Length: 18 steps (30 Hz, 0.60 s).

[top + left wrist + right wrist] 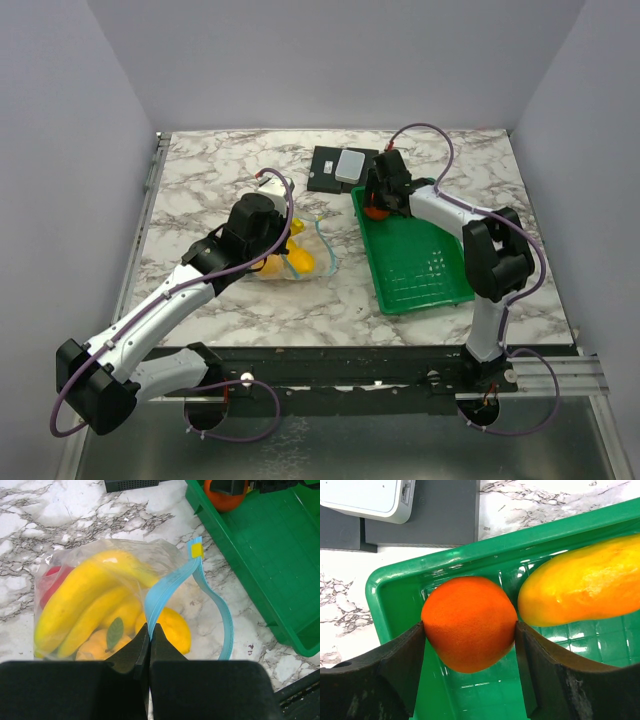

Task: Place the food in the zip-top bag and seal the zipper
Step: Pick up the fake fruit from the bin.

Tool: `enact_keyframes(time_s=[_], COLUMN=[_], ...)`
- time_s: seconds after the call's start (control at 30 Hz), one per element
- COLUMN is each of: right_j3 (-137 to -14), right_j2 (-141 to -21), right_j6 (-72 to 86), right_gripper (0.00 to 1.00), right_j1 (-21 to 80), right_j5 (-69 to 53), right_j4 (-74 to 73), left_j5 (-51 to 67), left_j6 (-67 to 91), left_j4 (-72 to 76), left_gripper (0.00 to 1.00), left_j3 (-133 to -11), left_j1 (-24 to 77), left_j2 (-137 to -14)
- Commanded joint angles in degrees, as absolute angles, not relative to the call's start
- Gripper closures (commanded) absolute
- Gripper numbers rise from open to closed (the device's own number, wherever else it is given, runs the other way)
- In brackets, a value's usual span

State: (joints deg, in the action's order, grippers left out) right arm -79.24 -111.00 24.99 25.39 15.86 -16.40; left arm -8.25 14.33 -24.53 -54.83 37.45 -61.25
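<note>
The clear zip-top bag lies on the marble table, left of the green tray. It holds a yellow banana bunch, a red fruit, a yellow round fruit and an orange one with a green leaf. Its mouth stands open, and the light-blue zipper loops to the right. My left gripper is shut on the near zipper strip. My right gripper is shut on a round orange in the tray's far corner. A yellow-orange oblong fruit lies beside it.
A black flat box with a white device on it sits just beyond the tray's far end. The tray runs toward the near edge at the right. Grey walls close in the table on three sides.
</note>
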Motion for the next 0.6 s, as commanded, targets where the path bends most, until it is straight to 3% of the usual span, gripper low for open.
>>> enact_keyframes(time_s=[0.0,0.57], right_j3=[-78.3,-69.6], right_j2=[-109.1,-91.4], right_j6=[24.7,24.8], right_gripper=[0.62,0.71], right_j1=[25.1,26.0], right_j5=[17.5,10.7], right_j4=[-15.6,-16.0], left_j5=[-9.2,-10.0], left_j6=[14.2,14.3], left_j4=[-24.6,-24.6], left_gripper=[1.00,1.00], left_j3=[-54.8,-54.7], left_j1=[37.2,37.2], left_j2=[-61.6,-61.5])
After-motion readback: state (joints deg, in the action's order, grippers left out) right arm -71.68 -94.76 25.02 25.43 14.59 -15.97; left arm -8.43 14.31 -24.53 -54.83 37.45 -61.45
